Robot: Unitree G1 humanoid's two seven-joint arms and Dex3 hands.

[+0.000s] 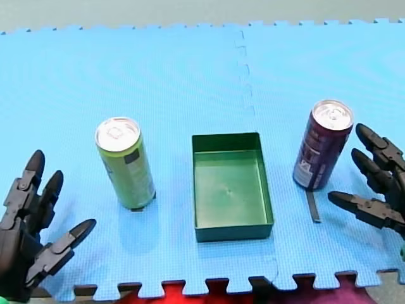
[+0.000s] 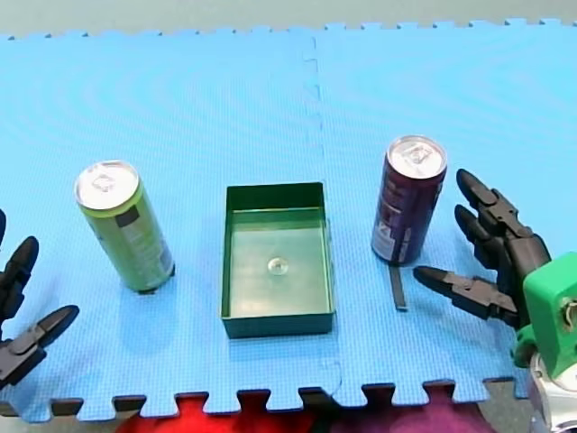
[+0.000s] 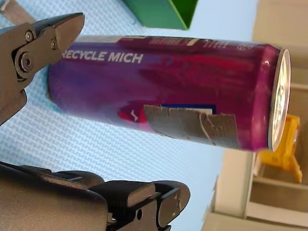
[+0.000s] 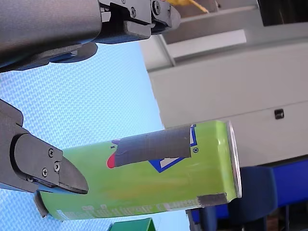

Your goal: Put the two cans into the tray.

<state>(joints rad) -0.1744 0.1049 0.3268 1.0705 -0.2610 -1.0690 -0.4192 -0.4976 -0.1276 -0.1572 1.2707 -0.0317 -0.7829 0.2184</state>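
On the blue foam mat (image 1: 190, 82), a green tray (image 1: 233, 232) sits in the middle, open side up, with a small pale glint (image 2: 277, 265) on its floor. The green can (image 1: 130, 168) stands upright left of the tray, near it but not touching. The purple can (image 1: 319, 149) stands upright right of the tray, also apart from it. Both cans are outside the tray.

The left hand (image 1: 25, 240) is at the near left corner of the mat, empty, fingers not curled, well short of the green can. The right hand (image 2: 509, 266) is just beside the purple can on its outer side, empty, fingers uncurled, with a gap to the can visible in both head views. A thin grey strip (image 1: 312, 206) lies on the mat at the purple can's base.

The first wrist view has the purple can between dark fingers (image 3: 45, 41), with a grey tape patch (image 3: 190, 124) on its side; cannot tell contact there. The second wrist view has the green can with a grey tape strip (image 4: 151, 144), one finger overlapping its base end and the others above it in the picture.
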